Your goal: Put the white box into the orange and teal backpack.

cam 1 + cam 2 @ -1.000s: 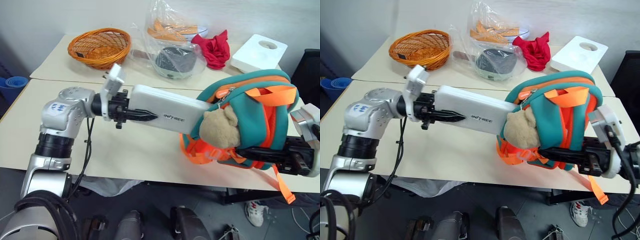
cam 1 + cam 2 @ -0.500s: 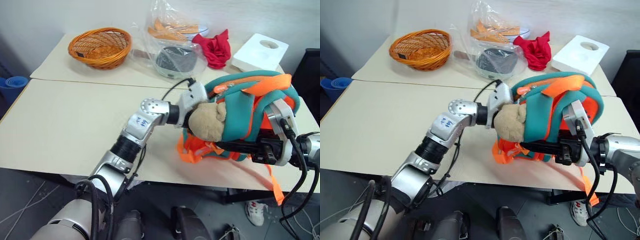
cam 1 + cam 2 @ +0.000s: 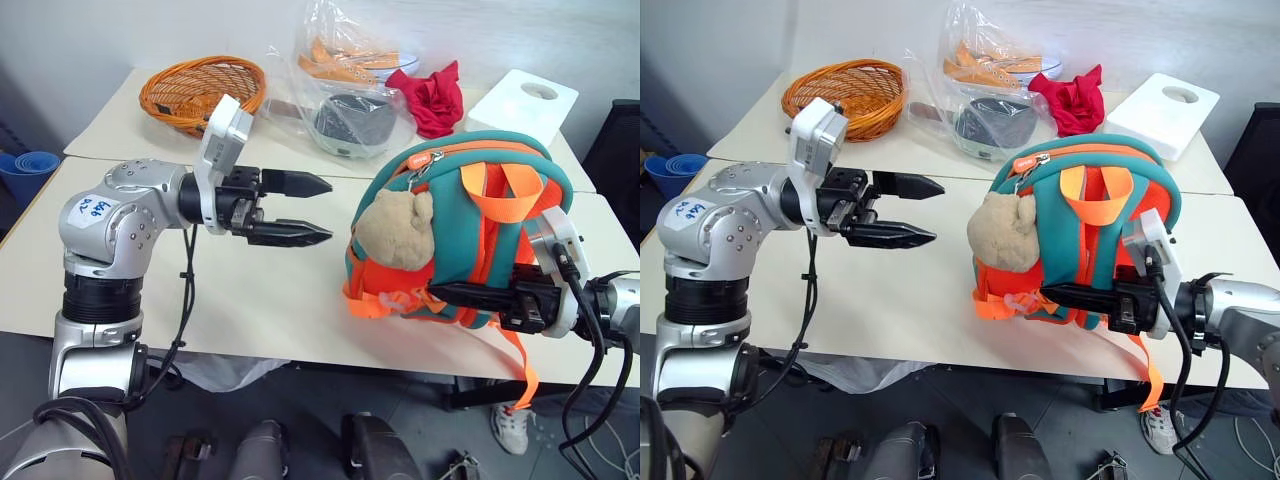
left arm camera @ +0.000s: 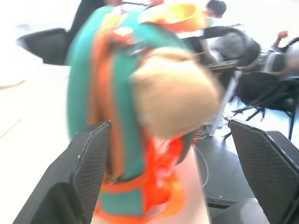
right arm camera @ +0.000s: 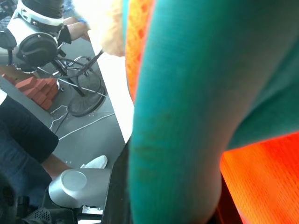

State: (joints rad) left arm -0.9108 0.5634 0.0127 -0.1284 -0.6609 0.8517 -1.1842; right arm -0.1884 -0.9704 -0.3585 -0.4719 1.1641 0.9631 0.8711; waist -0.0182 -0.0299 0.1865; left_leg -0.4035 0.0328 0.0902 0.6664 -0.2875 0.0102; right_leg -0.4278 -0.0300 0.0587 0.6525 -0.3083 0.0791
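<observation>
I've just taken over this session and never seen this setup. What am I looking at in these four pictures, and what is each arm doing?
It is a humanoid robot with two arms. The two wide pictures come from its head, looking down at a table; the two close ones come from cameras on its wrists. The left gripper is open and empty, pointing at the orange and teal backpack. The right gripper is shut on the backpack's lower edge, holding it upright. A plush toy hangs on the backpack. Farther back lie a wicker basket, a plastic bag, a red cloth and a white foam block.
</observation>
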